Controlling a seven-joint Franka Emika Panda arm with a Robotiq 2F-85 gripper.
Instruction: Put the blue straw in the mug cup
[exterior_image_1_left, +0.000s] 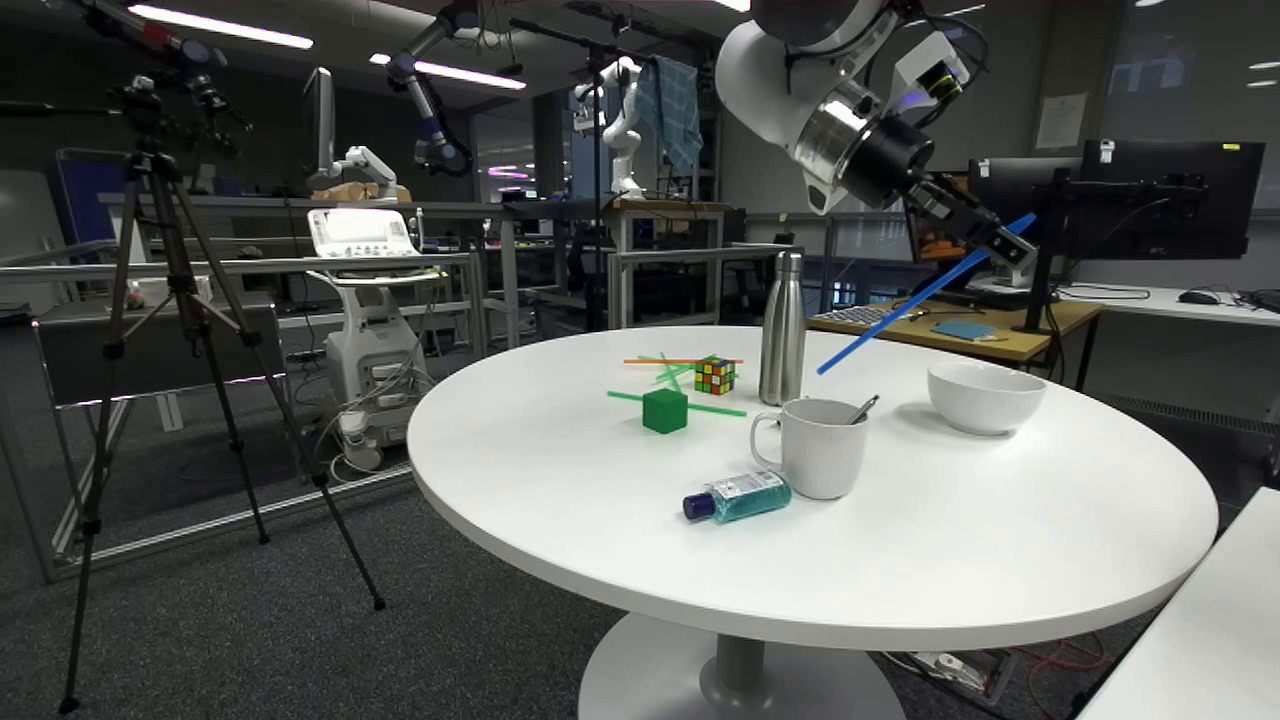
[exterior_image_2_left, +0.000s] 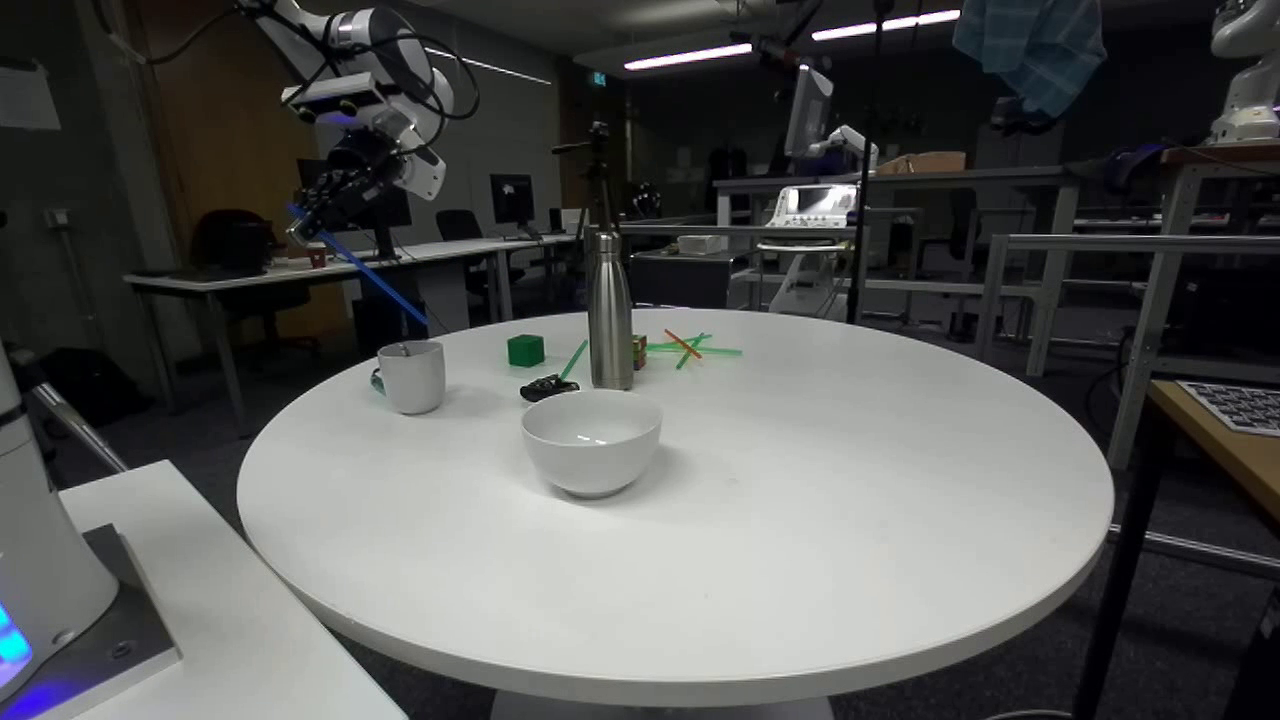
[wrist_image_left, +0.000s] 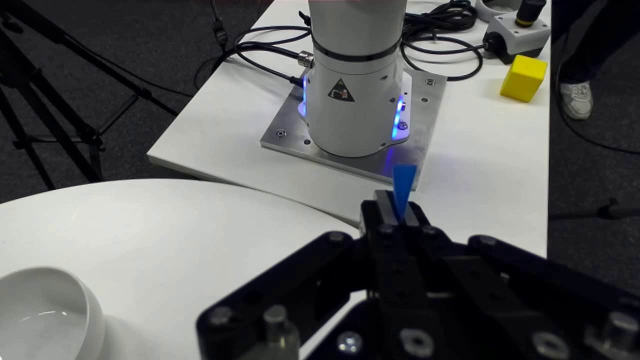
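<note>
My gripper (exterior_image_1_left: 1015, 250) is shut on the blue straw (exterior_image_1_left: 915, 300) near its upper end. The straw slants down from the fingers. The gripper (exterior_image_2_left: 302, 232) and straw (exterior_image_2_left: 375, 280) also show in the other exterior angle. The white mug (exterior_image_1_left: 822, 455) stands upright on the table, its handle showing. In both exterior views, the straw's lower end appears a little above the rim of the mug (exterior_image_2_left: 413, 380), apart from it. A pen-like stick (exterior_image_1_left: 865, 408) leans in the mug. In the wrist view, the straw's upper end (wrist_image_left: 403, 182) sticks out between the closed fingertips (wrist_image_left: 398, 212); the mug is out of view.
A steel bottle (exterior_image_1_left: 783, 330) stands behind the mug. A white bowl (exterior_image_1_left: 985, 398) is at one side. A teal bottle (exterior_image_1_left: 745, 497) lies beside the mug. A green cube (exterior_image_1_left: 665, 410), a puzzle cube (exterior_image_1_left: 715, 376), loose straws and a dark object (exterior_image_2_left: 549, 388) lie on the table.
</note>
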